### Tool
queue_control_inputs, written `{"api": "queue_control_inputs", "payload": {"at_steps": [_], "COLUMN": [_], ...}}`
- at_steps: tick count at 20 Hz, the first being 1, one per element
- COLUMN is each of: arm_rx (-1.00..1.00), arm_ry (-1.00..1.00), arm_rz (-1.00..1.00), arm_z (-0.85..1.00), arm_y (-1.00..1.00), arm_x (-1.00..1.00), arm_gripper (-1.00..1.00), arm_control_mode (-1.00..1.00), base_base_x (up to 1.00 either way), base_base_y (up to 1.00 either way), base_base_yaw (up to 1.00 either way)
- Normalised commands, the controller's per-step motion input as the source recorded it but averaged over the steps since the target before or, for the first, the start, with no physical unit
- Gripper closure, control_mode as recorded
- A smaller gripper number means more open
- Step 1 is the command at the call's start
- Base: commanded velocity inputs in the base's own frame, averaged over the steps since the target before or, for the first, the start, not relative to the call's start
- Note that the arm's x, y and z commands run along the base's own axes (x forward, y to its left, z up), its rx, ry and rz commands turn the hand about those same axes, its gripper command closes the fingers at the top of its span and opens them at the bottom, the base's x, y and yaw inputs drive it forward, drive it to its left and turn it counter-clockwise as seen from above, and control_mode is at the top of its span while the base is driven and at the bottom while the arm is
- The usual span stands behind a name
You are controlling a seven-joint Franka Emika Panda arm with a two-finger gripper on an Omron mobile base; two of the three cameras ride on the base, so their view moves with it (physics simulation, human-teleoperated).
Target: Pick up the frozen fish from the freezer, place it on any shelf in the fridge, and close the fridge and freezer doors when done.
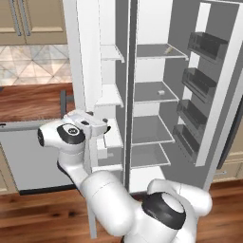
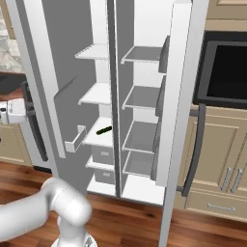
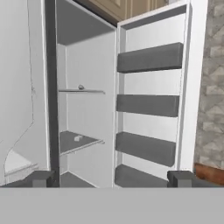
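Standing wide: fridge (image 1: 152,90), freezer (image 1: 111,95) doors; fingers (image 3: 180,178) spread.

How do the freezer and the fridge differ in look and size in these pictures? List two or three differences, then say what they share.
The freezer is narrower, while the fridge is wider. The freezer has short white shelves; the fridge has broad, pale grey ones. A small dark thing lies on a freezer shelf; the fridge's same-level shelf looks bare. Both stand open, side by side in one white cabinet.
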Motion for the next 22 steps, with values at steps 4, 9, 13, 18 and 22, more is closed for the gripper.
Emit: {"api": "queue_control_inputs", "payload": {"at_steps": [4, 9, 13, 18, 22], "arm_rx": [0.0, 0.0, -0.01, -0.03, -0.02], "arm_ry": [0.06, 0.08, 0.06, 0.02, 0.01], "arm_rz": [0.1, 0.02, 0.0, 0.0, -0.04], "arm_z": [0.0, 0.0, 0.0, 0.0, -0.02], "arm_y": [1.0, 1.0, 0.86, 0.63, 0.37], "arm_x": [-0.06, 0.14, 0.46, 0.53, 0.62], "arm_gripper": [-1.0, -1.0, -1.0, -1.0, -1.0], "arm_control_mode": [-1.0, -1.0, -1.0, -1.0, -1.0], "base_base_x": [0.0, 0.0, 0.0, 0.0, 0.0], "base_base_y": [0.0, 0.0, 0.0, 0.0, 0.0], "base_base_yaw": [0.0, 0.0, 0.0, 0.0, 0.0]}}
